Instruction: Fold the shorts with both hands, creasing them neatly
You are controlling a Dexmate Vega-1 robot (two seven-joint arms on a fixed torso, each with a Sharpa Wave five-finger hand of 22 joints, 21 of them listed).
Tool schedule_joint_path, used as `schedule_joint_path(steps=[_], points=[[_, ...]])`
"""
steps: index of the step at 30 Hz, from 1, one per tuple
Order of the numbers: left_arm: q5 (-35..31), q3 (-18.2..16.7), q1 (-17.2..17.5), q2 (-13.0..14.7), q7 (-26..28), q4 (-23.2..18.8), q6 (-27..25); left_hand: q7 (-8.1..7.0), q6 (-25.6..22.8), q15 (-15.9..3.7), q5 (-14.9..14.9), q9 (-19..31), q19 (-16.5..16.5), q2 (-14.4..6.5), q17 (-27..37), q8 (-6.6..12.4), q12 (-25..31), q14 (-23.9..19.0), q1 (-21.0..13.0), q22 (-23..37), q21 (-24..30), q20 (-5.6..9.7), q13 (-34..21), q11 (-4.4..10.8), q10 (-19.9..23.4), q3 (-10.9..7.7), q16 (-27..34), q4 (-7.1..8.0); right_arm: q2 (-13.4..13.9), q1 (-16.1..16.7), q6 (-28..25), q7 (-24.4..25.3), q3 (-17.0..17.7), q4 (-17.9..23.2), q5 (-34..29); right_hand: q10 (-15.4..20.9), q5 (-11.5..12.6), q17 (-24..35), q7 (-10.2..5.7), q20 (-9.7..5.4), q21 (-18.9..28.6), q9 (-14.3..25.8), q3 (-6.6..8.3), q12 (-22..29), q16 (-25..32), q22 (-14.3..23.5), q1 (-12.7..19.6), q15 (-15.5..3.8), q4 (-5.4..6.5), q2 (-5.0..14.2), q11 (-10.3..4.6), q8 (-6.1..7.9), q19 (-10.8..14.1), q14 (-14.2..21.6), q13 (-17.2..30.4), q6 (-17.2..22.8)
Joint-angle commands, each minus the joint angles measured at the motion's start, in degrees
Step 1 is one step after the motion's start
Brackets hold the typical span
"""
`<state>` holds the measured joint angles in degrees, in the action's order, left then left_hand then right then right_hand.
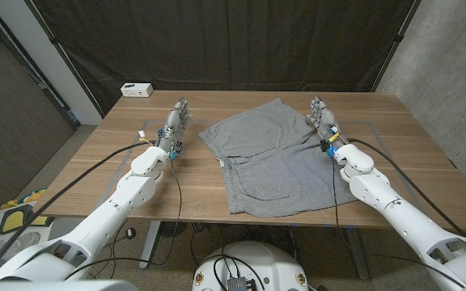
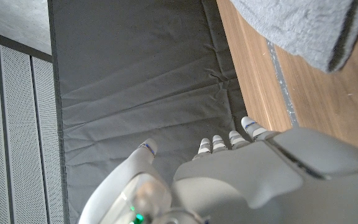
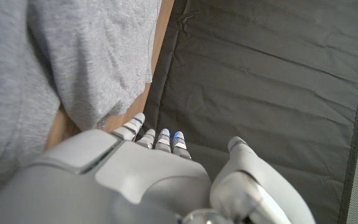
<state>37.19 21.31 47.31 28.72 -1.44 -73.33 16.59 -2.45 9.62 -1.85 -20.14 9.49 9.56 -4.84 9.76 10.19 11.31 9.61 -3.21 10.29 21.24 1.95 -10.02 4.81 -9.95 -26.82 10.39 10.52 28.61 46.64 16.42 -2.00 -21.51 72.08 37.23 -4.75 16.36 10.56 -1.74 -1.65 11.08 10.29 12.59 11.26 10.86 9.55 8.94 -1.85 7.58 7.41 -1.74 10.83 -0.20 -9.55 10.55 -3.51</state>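
Observation:
Grey shorts (image 1: 269, 158) lie spread and rumpled on the middle of the wooden table (image 1: 95, 174), waistband toward the left. My left hand (image 1: 176, 123) stands just left of the shorts' far left corner, fingers stretched out and holding nothing. My right hand (image 1: 322, 117) stands at the shorts' far right corner, fingers straight, touching or just beside the cloth. In the left wrist view a corner of the shorts (image 2: 303, 28) lies past my left hand (image 2: 241, 180). The shorts (image 3: 61, 68) spread beside my right hand (image 3: 142, 174) in the right wrist view.
A small white box (image 1: 136, 90) sits at the table's far left corner. A dark curtain (image 1: 233, 40) hangs behind the table. Black cables run along both arms. Blue tape marks lie on the table near the shorts.

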Motion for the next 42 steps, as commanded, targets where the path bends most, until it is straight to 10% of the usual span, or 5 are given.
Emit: schedule_joint_path(steps=[1,5,9,13,42], points=[[-0.8,0.4,-0.6,-0.3,1.0,0.4,-0.7,-0.18,12.9,-0.49,-0.3,0.3,5.8,-5.9,0.2,0.29,0.2,11.7,-0.1,0.2,0.2,0.32,-0.1,0.25,-13.2,-0.45,0.2,-0.11,0.4,-0.7,-1.1,0.2,-0.2,-0.6,-0.6,-0.4,0.4,0.0,0.49,-3.19,0.3,0.1,0.43,0.2,0.4,0.3,0.5,-1.83,0.01,2.02,0.20,0.19,0.0,-0.7,0.3,-0.6],[-3.2,0.8,-0.2,0.4,3.4,-1.4,-0.7,-0.65,12.0,-0.68,-0.1,0.3,5.2,-4.4,0.0,0.51,0.6,10.8,-0.6,0.2,0.1,-0.20,-0.1,0.11,-11.5,-0.34,0.3,-1.20,2.1,0.5,-3.1,2.8,-0.2,3.1,-2.0,0.9,0.2,-0.4,1.47,1.41,0.4,0.0,0.62,0.4,0.5,0.3,3.1,1.90,-2.68,-0.67,1.90,0.14,1.1,1.3,0.3,-0.3],[-8.4,1.8,0.3,2.0,7.8,-4.3,-1.1,-1.74,6.0,3.53,2.1,0.3,1.3,-1.2,-0.1,1.35,1.6,5.5,-4.8,0.1,-0.1,-4.84,-0.2,-0.86,-5.2,-0.01,0.6,-5.92,5.7,1.8,-7.6,5.5,-0.5,8.7,-4.1,4.3,-0.7,-0.2,1.60,5.40,0.6,0.1,1.57,1.0,1.1,0.4,6.8,6.44,-6.01,-1.39,4.24,0.57,2.5,5.0,0.4,1.5],[-14.7,3.0,0.6,4.1,12.0,-8.0,-2.5,-2.20,1.9,5.47,4.3,0.5,0.6,-1.0,0.0,1.59,1.9,3.1,-7.6,0.3,-0.9,-8.00,-0.3,-5.30,-1.8,-0.32,0.5,-8.65,9.3,3.0,-11.6,8.3,-0.7,14.3,-7.2,5.6,-1.3,-0.2,1.14,6.93,0.7,0.1,2.20,1.3,1.3,0.5,8.3,6.63,-7.18,-1.14,4.79,0.96,3.2,6.3,0.4,2.9],[-45.5,5.5,6.1,15.3,20.7,-29.2,-10.0,-2.37,-1.9,6.95,7.1,0.5,1.6,-0.6,0.1,1.55,2.0,3.0,-11.1,0.6,-2.2,-10.77,-0.5,-6.67,1.8,-0.91,0.1,-12.22,25.3,16.8,-32.4,22.2,4.8,43.0,-19.1,7.1,-2.5,-0.1,-0.15,7.14,0.8,0.2,3.52,1.3,1.1,0.5,11.0,5.69,-9.32,-0.33,4.39,1.29,4.0,7.1,0.5,5.4]])
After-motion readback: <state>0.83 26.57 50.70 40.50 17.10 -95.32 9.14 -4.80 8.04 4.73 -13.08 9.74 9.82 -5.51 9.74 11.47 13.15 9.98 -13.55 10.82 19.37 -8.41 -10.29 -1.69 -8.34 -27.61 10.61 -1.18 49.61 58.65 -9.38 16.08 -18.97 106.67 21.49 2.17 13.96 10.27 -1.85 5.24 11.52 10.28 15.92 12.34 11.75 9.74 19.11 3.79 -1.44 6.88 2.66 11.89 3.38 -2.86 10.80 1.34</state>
